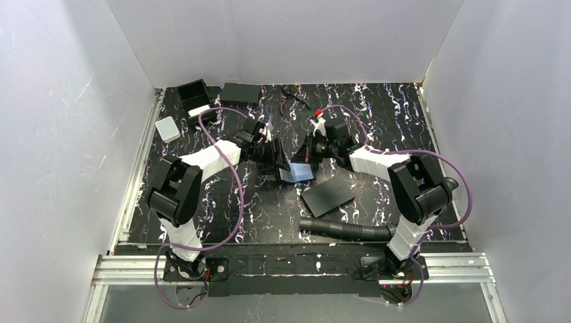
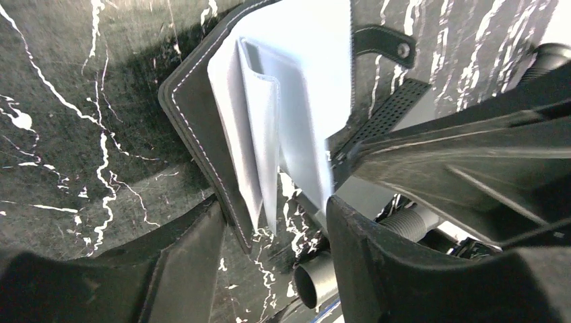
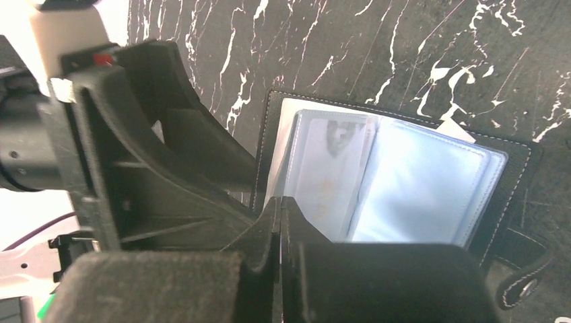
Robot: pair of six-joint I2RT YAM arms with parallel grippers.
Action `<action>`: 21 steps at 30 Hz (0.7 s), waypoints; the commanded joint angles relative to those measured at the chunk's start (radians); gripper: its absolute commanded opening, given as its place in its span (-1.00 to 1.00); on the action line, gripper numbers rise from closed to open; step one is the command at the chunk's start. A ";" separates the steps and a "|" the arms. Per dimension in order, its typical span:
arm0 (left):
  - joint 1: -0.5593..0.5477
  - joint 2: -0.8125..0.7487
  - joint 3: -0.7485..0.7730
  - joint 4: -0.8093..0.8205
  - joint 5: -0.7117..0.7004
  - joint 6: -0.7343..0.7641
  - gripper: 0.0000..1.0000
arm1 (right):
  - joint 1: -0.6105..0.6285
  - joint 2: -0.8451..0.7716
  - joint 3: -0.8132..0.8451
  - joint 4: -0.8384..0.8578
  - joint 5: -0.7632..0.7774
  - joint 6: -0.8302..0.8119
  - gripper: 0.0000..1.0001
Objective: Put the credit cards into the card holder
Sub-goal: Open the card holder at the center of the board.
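Insertion step, apparently well advanced. Top view: one card holder [image 1: 296, 173] lies open on the table [image 1: 404, 114], with one black sheet [image 1: 328, 196] just beside it. Left wrist: left gripper [image 2: 273, 219] is spread astride the card holder's edge. Right wrist: right gripper [image 3: 279, 207] is pressed together at its near edge; one credit card [image 3: 328, 168] appears sleeved. Next move: close the left gripper on the card holder.

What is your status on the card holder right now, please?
Card holder lies open. Left fingers open over its edge. Right fingers shut at its edge. Black sheet beside it, not on it.
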 commanded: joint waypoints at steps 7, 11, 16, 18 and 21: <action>0.008 0.005 0.039 -0.012 0.038 -0.004 -0.04 | -0.006 -0.006 -0.011 0.035 -0.013 -0.004 -0.97; 0.008 0.008 0.048 -0.035 0.015 0.008 -0.40 | -0.003 -0.016 0.007 -0.040 0.010 -0.081 -0.80; 0.008 -0.002 0.043 -0.033 0.009 0.011 -0.70 | 0.006 -0.038 -0.030 -0.063 0.000 -0.177 -0.32; 0.008 -0.006 0.039 -0.029 0.012 0.009 -0.76 | 0.006 -0.041 -0.046 -0.045 -0.017 -0.201 -0.14; 0.008 -0.004 0.037 -0.026 0.011 0.009 -0.86 | 0.007 -0.024 -0.047 -0.029 -0.040 -0.197 -0.07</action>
